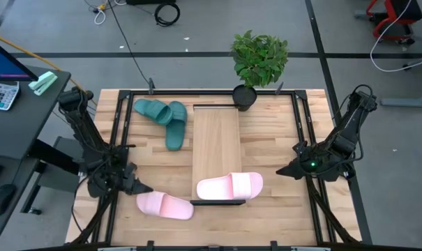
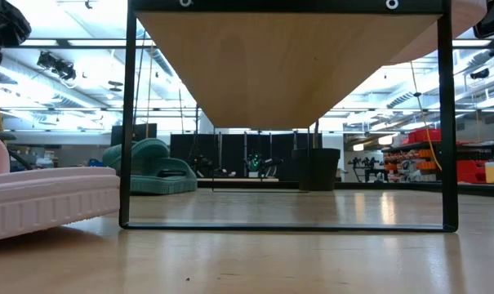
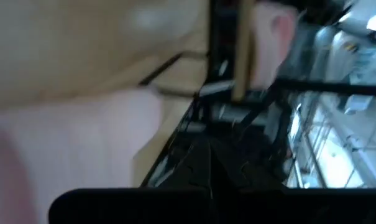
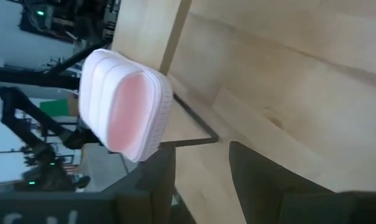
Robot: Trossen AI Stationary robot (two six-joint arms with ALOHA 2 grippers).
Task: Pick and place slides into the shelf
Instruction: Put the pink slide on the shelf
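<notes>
Shelf (image 1: 215, 139): one pink slide (image 1: 230, 186) lay across its near end; second pink slide (image 1: 165, 205) on desk (image 1: 273, 150) beside it, at the clenched left pincer (image 1: 142, 188). Teal slides (image 1: 163, 116) left of shelf. Right pincer (image 1: 283, 170) released, right of shelf.

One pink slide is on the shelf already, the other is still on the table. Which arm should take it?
Left. The left gripper, shut, sits right at the toe end of the pink slide on the table. The right gripper waits across the shelf, beyond the pink slide on the shelf.
</notes>
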